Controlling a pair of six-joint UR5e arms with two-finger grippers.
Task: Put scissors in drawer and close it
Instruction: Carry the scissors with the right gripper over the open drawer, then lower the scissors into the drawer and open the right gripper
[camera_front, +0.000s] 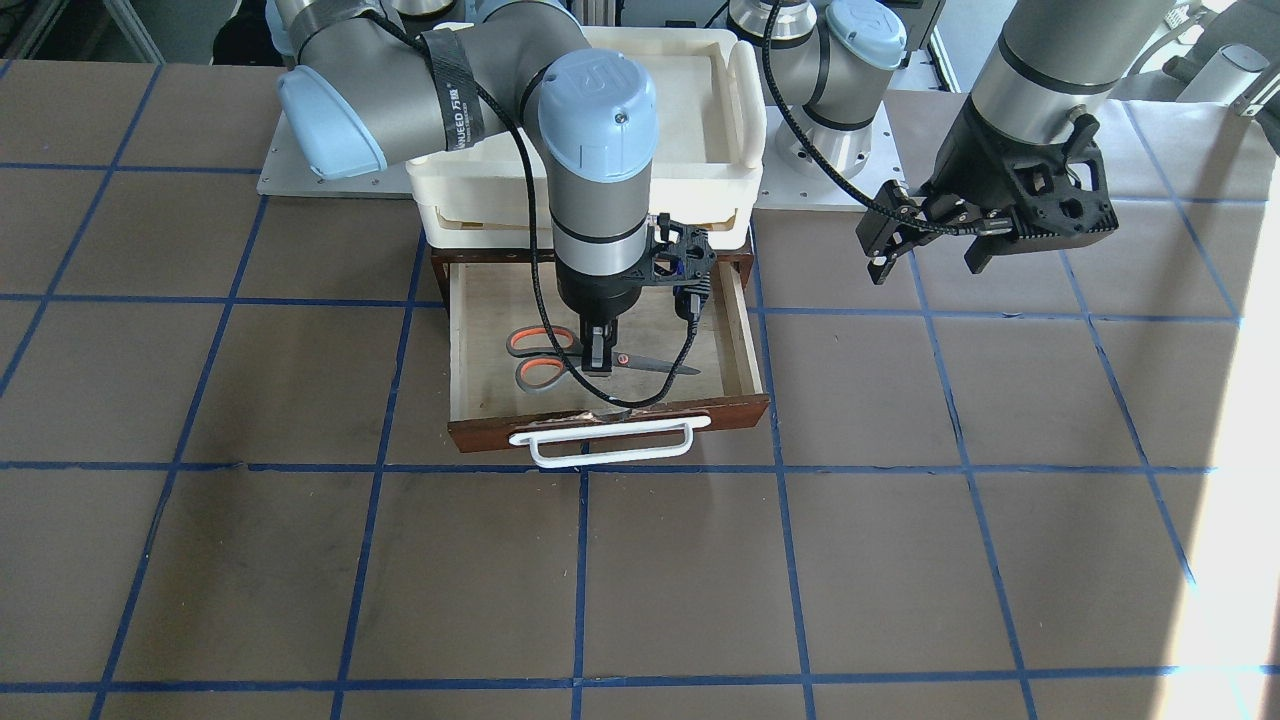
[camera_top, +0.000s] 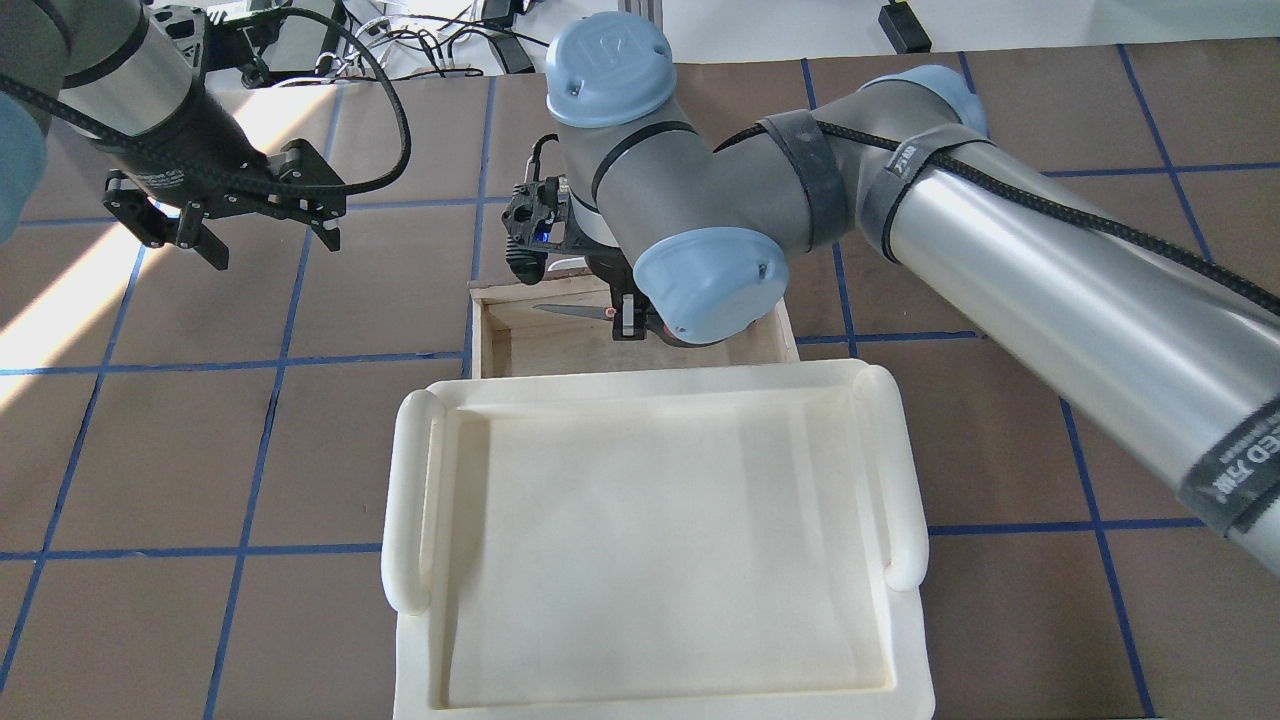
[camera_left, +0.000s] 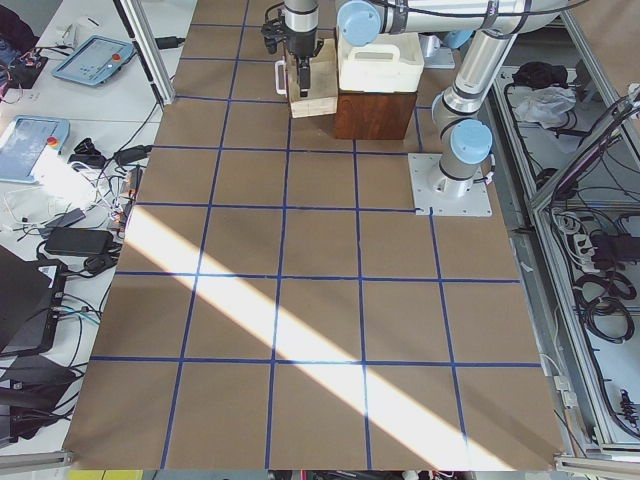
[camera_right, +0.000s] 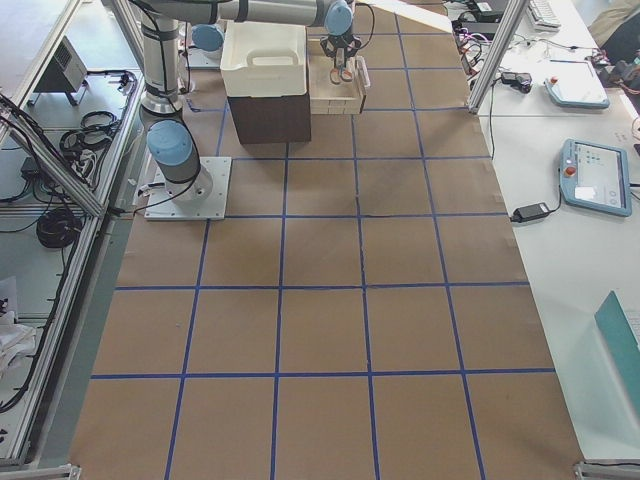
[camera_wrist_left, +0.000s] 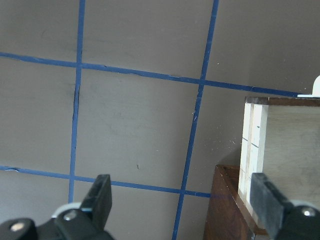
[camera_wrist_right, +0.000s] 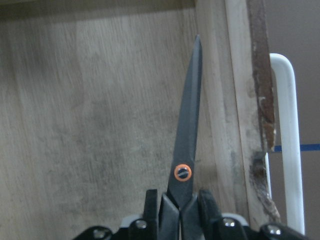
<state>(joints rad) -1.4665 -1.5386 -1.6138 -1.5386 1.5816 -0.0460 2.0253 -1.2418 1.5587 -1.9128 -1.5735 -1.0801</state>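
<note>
The scissors (camera_front: 545, 357) are in the open drawer (camera_front: 606, 412), blades pointing sideways along its dark reddish front with the white bar handle (camera_front: 600, 442). My right gripper (camera_front: 597, 350) reaches straight down into the drawer and is shut on the scissors just behind the pivot screw. The right wrist view shows the fingers (camera_wrist_right: 210, 212) against both sides of the scissors (camera_wrist_right: 187, 135) over the drawer floor (camera_wrist_right: 90, 110). From overhead only the blade (camera_top: 570, 311) shows beside the right gripper (camera_top: 628, 325). My left gripper (camera_top: 220, 235) is open and empty, hovering over the table to the side of the drawer (camera_wrist_left: 255, 145).
A cream-white plastic tray (camera_top: 650, 540) sits on top of the cabinet behind the drawer; it also shows in the front-facing view (camera_front: 740, 110). The table around is brown with blue tape lines. The right arm's elbow hangs over the tray's far edge.
</note>
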